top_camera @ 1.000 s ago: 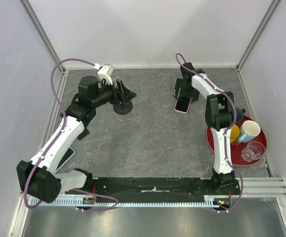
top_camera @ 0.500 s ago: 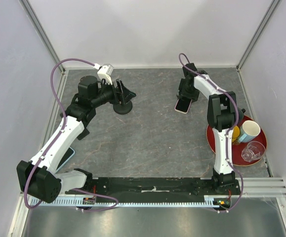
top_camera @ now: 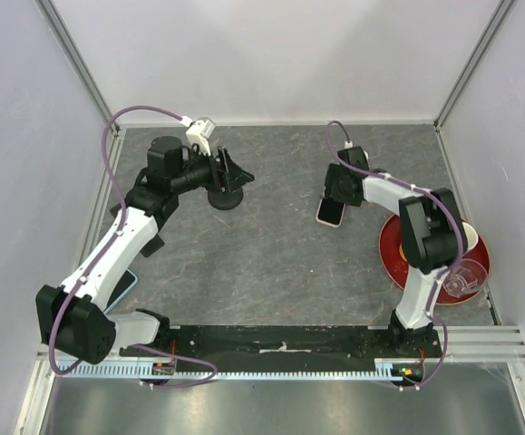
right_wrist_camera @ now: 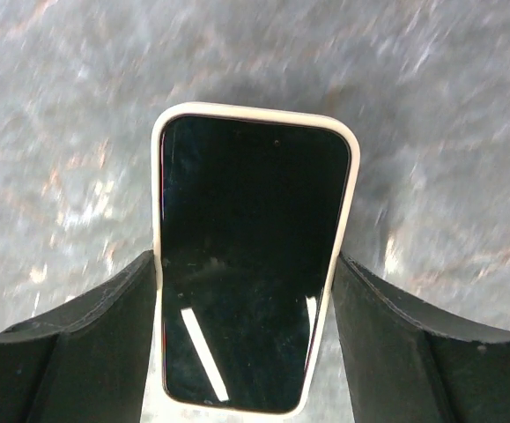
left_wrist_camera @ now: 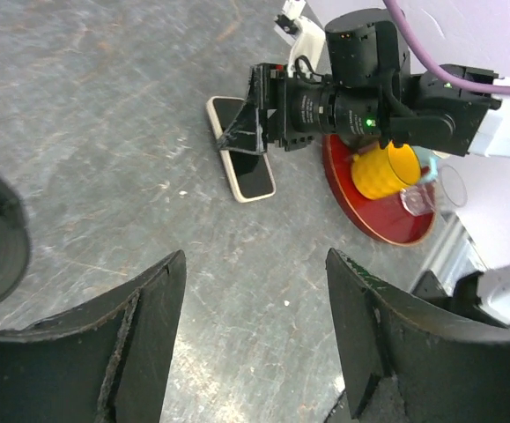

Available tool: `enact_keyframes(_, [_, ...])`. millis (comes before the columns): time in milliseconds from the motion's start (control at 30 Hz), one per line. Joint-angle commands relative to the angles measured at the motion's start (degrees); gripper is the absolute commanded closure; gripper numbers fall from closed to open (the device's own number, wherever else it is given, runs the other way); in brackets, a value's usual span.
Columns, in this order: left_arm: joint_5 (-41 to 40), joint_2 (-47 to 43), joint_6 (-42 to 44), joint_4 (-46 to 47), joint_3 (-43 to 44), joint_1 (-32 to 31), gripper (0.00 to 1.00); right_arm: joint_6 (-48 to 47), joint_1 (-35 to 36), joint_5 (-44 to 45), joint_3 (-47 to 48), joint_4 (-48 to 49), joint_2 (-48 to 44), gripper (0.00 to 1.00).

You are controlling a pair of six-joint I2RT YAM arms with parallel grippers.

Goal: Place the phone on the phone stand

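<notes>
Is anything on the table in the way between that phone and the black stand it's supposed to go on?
Nothing lies on the bare table between the phone and the phone stand. The one thing close by is the left gripper, open and poised high above the stand, so it may crowd the approach.

A round red plate (left_wrist_camera: pixel 365 216) sat on the grey mottled surface (top_camera: pixel 271 254) near its right edge. On it stood 1 yellow cup (left_wrist_camera: pixel 382 172) and, just beside that, 1 clear glass (top_camera: pixel 461 279). A flat pale-blue item (top_camera: pixel 128 285) lay near the left edge, partly hidden.
</notes>
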Motion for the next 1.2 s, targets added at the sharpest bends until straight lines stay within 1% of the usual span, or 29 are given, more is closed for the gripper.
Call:
enact_keyframes(0, [13.4, 3.0, -1.8, 4.5, 2.9, 0.0, 0.3, 1.6, 1.3, -5.2, -8.1, 15.6, -11.1, 1.0])
enact_keyframes(67, [17.9, 3.1, -3.4, 7.6, 2.4, -0.1, 0.3, 2.3, 2.6, -5.5, -11.5, 17.8, -15.8, 1.0])
enact_keyframes(100, [18.7, 2.9, -4.6, 8.8, 2.1, -0.2, 0.3, 3.4, 3.1, -5.5, -12.5, 21.1, -17.3, 1.0])
enact_keyframes(167, [18.7, 2.0, -4.9, 9.6, 1.4, -0.7, 0.28, 5.3, 4.9, -4.9, -15.6, 24.1, -22.2, 1.0])
enact_keyframes(233, [18.3, 1.8, -4.2, 9.6, 1.3, -0.9, 0.26, 9.9, 7.4, -3.6, -18.0, 29.3, -27.0, 1.0])
enact_keyframes(300, [17.3, 1.8, -4.2, 10.0, 1.0, -1.2, 0.25, 12.5, 9.4, -2.0, -18.7, 33.6, -29.6, 1.0])
enact_keyframes(333, [17.3, 1.7, -4.6, 10.0, 0.7, -1.2, 0.25, 13.5, 11.8, 0.3, -17.8, 34.4, -31.2, 1.0])
enact_keyframes(400, [16.6, 1.5, -5.0, 11.9, -0.1, -1.2, 0.25, 16.1, 14.1, 2.4, -16.2, 35.9, -31.9, 1.0])
enact_keyframes(433, [16.1, 1.3, -5.0, 12.9, -0.4, -1.2, 0.25, 16.9, 15.9, 3.8, -13.6, 35.9, -31.8, 1.0])
enact_keyframes(500, [14.0, 0.0, -3.6, 13.0, -1.1, -1.2, 0.24, 18.9, 17.2, 5.2, -11.0, 36.0, -31.2, 1.0])
enact_keyframes(567, [11.4, -1.2, -2.4, 13.2, -1.9, -1.2, 0.22, 20.4, 18.9, 6.8, -7.7, 36.0, -30.6, 1.0])
enact_keyframes(667, [7.7, -2.9, -0.5, 13.3, -3.0, -1.2, 0.18, 21.8, 20.1, 6.8, -5.0, 36.5, -29.7, 1.0])
enact_keyframes(767, [4.6, -3.3, 0.8, 12.3, -3.3, -1.2, 0.17, 21.6, 21.6, 6.4, -5.0, 37.3, -30.1, 1.0])
enact_keyframes(833, [4.2, -2.7, 1.1, 12.1, -3.3, -1.3, 0.18, 22.0, 22.4, 6.2, -7.3, 39.1, -31.0, 1.0])
enact_keyframes(933, [4.7, -1.1, 0.6, 12.2, -3.2, -1.2, 0.2, 22.5, 23.6, 6.2, -9.1, 40.8, -31.7, 1.0])
enact_keyframes(1033, [7.5, 0.0, -0.3, 13.2, -3.2, -1.3, 0.22, 21.9, 25.4, 7.7, -9.3, 40.7, -31.5, 1.0])
enact_keyframes(1167, [6.9, 0.6, 0.5, 13.0, -3.3, -2.2, 0.25, 21.4, 27.4, 10.2, -9.6, 40.5, -31.9, 1.0])
